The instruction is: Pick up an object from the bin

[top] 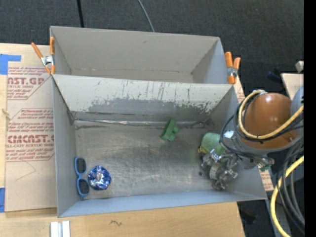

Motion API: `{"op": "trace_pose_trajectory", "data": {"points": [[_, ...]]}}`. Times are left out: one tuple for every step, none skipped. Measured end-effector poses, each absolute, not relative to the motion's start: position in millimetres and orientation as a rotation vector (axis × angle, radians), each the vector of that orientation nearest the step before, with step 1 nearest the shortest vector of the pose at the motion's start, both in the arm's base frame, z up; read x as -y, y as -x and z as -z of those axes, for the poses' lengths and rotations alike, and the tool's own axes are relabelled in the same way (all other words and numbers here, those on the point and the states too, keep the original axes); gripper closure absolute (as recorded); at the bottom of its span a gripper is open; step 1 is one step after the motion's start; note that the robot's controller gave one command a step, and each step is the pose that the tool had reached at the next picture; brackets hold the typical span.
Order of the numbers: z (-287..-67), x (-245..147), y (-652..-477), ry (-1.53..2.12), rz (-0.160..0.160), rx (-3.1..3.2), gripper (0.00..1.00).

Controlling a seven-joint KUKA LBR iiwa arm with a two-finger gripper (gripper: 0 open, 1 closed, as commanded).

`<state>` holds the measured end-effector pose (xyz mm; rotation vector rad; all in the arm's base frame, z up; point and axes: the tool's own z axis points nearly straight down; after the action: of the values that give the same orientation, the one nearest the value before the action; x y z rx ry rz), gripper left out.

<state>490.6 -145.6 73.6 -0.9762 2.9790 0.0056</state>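
While down in bin's (pixel 148 98) right corner, jaws sit beside pale-green lump (pixel 211 142).

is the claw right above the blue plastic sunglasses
No, the claw is at the front right corner of the grey metal bin, while the blue plastic sunglasses lie far across at its front left.
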Motion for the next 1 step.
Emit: {"op": "trace_pose_trajectory", "data": {"points": [[-92.5,144.3,-491.3,0.977,-0.001,-2.983,1.00]]}}
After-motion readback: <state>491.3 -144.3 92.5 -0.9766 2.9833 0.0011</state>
